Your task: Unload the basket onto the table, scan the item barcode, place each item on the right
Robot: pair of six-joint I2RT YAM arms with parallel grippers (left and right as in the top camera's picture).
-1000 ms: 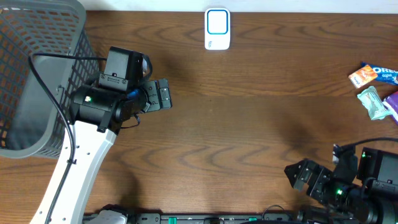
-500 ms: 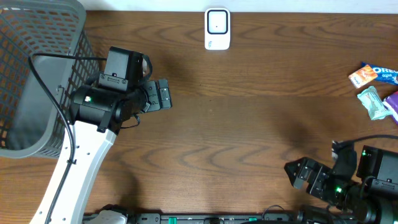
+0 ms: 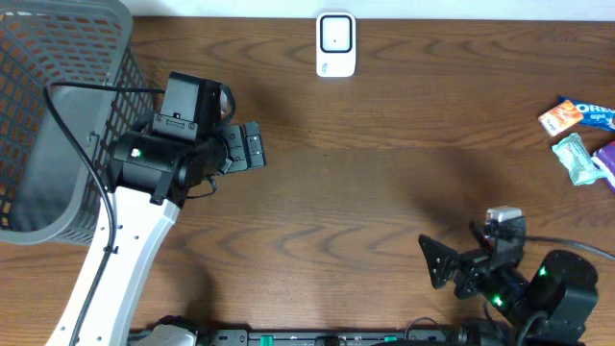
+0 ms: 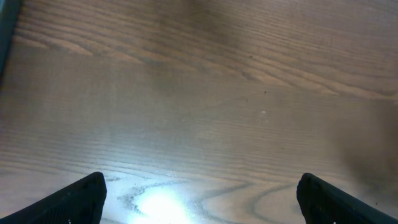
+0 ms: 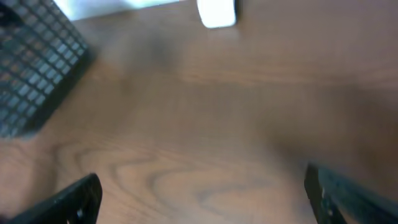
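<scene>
both hands empty, items parked at the right edge

left gripper hangs over bare table just beside the grey basket. jaws wide, nothing between them; its wrist view shows only wood grain. right gripper is moving well above the table near the near edge, jaws also wide and empty; its wrist view is blurred.

scan candidates cluster at the right edge: oreo pack, pale green packet, and a purple item cut off by the frame. white scanner stands at the back edge, well apart from them.

risks: the packets lie close together, so wide jaws could catch two or push one off the edge. flat crinkly wrappers offer little bite, so a slip is likely. no barcode is visible, so the wrong face may meet the scanner.
</scene>
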